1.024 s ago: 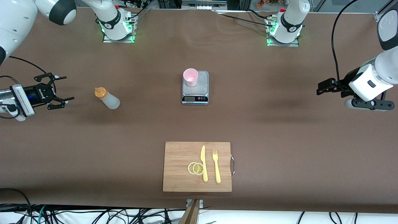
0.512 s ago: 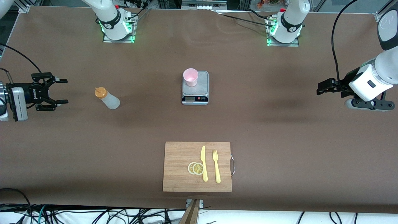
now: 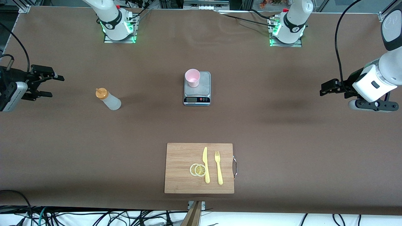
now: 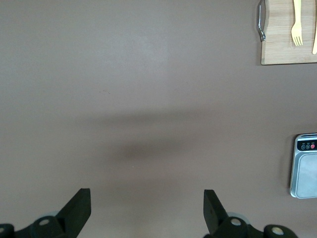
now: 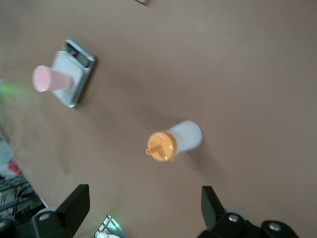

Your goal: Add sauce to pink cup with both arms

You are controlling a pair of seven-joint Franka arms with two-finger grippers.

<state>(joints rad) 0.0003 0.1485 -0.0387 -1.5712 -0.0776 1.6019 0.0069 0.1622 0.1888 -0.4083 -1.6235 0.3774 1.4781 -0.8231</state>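
Note:
The sauce bottle (image 3: 108, 99), whitish with an orange cap, stands on the brown table toward the right arm's end; the right wrist view shows the bottle (image 5: 176, 141) from above. The pink cup (image 3: 192, 77) sits on a corner of the grey scale (image 3: 197, 88), and the cup (image 5: 49, 78) also shows in the right wrist view. My right gripper (image 3: 56, 85) (image 5: 143, 203) hangs open over the table's edge at its own end, well apart from the bottle, holding nothing. My left gripper (image 3: 322, 89) (image 4: 145, 208) waits open over bare table at the left arm's end.
A wooden cutting board (image 3: 199, 168) lies nearer to the front camera than the scale, with a yellow knife (image 3: 205, 164), a yellow fork (image 3: 218, 167) and two lemon slices (image 3: 198, 169) on it. The two arm bases (image 3: 117, 26) stand along the back edge.
The right gripper has drawn back toward its end of the table, away from the bottle, and turned. The left arm, bottle and cup have not moved.

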